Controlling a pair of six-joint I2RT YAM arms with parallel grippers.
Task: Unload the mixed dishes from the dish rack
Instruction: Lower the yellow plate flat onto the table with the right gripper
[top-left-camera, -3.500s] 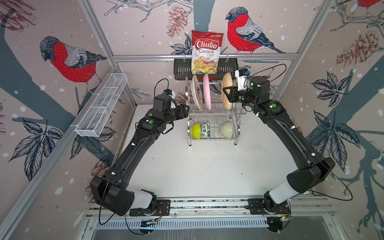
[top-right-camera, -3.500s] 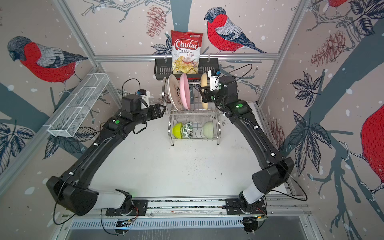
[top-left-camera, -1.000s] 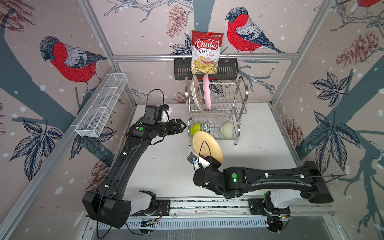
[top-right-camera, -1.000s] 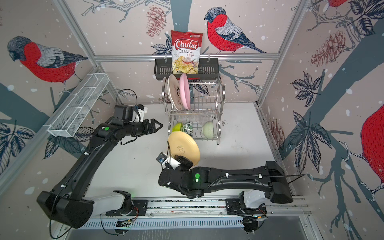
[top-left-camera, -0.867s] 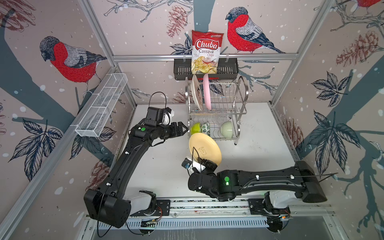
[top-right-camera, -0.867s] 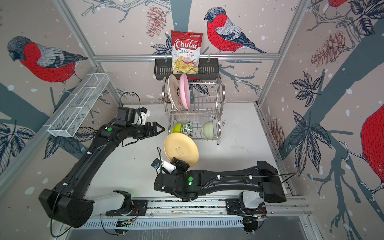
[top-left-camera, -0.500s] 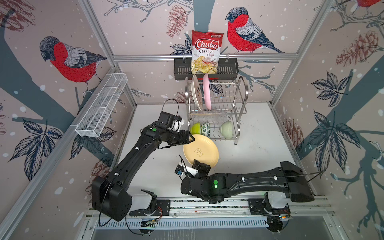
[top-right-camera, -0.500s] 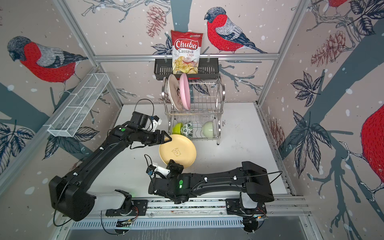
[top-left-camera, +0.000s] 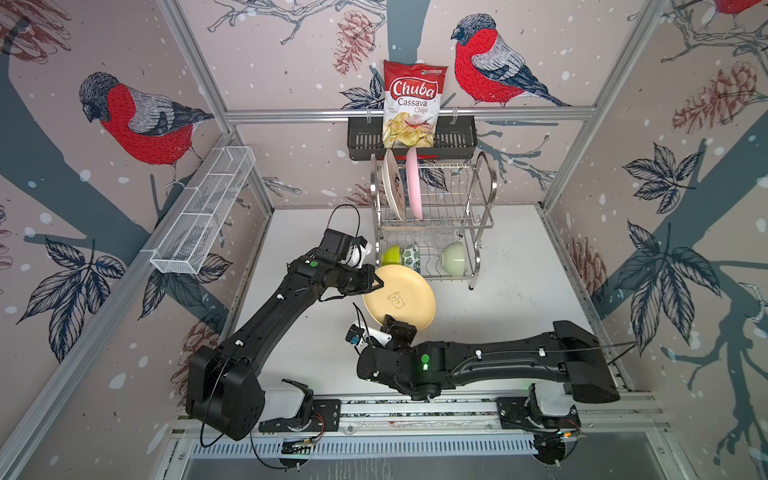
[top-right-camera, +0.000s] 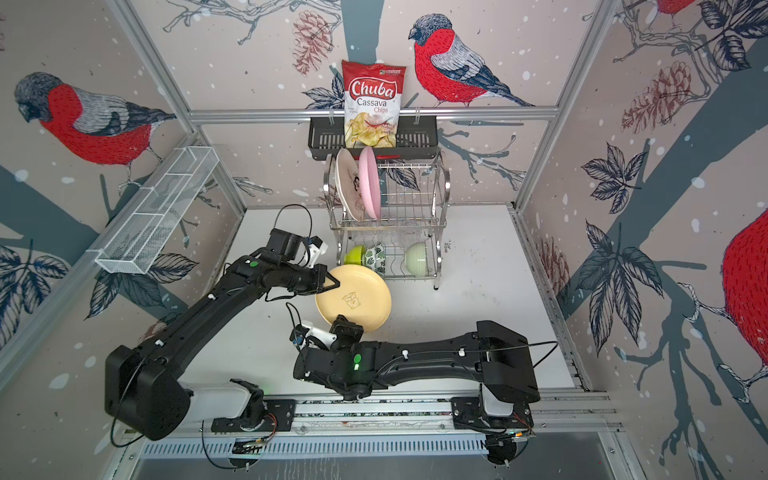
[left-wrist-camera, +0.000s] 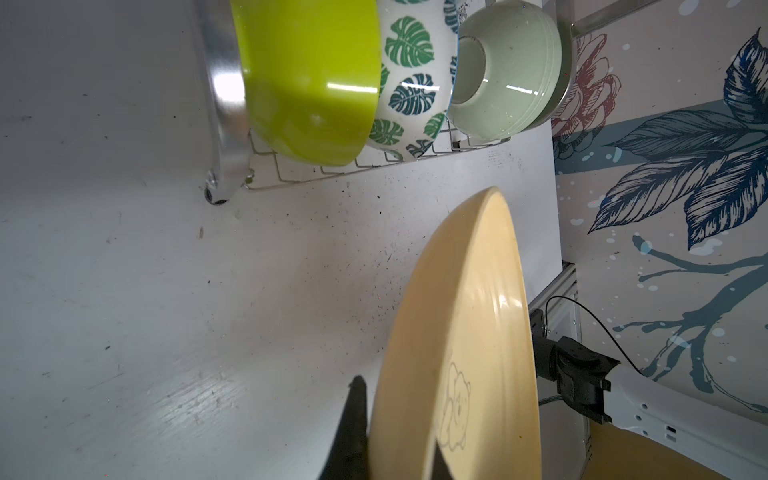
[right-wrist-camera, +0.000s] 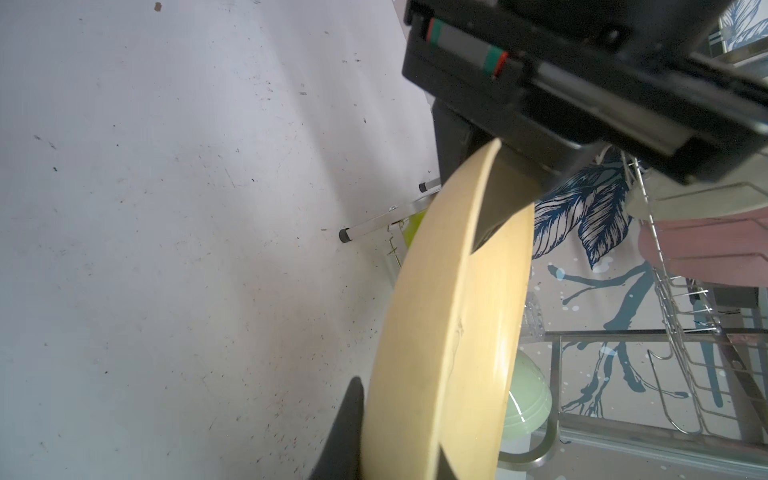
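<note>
The tan plate (top-left-camera: 401, 301) (top-right-camera: 353, 299) hangs tilted well above the table, in front of the dish rack (top-left-camera: 486, 187). My right gripper (top-left-camera: 391, 323) (right-wrist-camera: 397, 415) is shut on its near rim. My left gripper (top-left-camera: 376, 284) (left-wrist-camera: 397, 415) is shut on its far-left rim, one finger on each face. On the rack's upper tier stand a cream plate (top-left-camera: 392, 187) and a pink plate (top-left-camera: 414, 187). On the lower tier sit a lime bowl (left-wrist-camera: 307, 83), a leaf-patterned bowl (left-wrist-camera: 411, 75) and a pale green bowl (left-wrist-camera: 503, 70).
A red-and-white chips bag (top-left-camera: 413, 104) stands in a black slotted basket (top-left-camera: 365, 141) on the back wall above the rack. A white wire-mesh tray (top-left-camera: 203, 212) hangs on the left wall. Bare white table (top-left-camera: 519, 291) lies to the right of the plate.
The right arm lowered the tan plate and swung it left and flatter. The left gripper came across to the plate and closed on its rim.
</note>
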